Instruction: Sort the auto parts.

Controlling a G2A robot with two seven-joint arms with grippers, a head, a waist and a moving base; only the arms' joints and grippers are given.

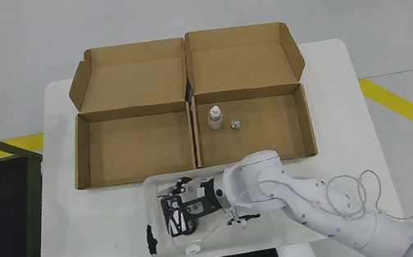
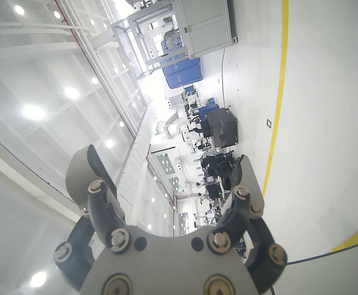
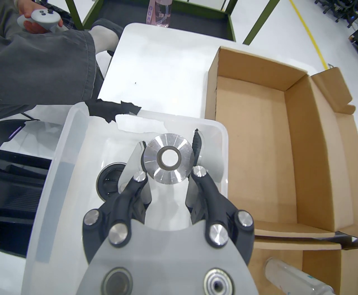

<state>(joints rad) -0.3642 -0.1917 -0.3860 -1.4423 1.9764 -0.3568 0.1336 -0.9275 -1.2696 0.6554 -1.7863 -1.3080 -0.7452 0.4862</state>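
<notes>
The right jaws pinch a shiny metal ring (image 3: 169, 159) by its sides, over the clear bin (image 3: 60, 145) on the white counter (image 3: 156, 72). A black round part (image 3: 107, 180) lies in the bin just beside it. The left jaws are spread wide and hold nothing.

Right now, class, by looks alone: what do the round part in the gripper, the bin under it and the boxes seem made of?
Round part: likely machined metal, bright silver with radial tool marks. Bin: seemingly translucent plastic, milky walls showing what lies behind. Boxes: cardboard, matte brown, with folded flaps.
</notes>
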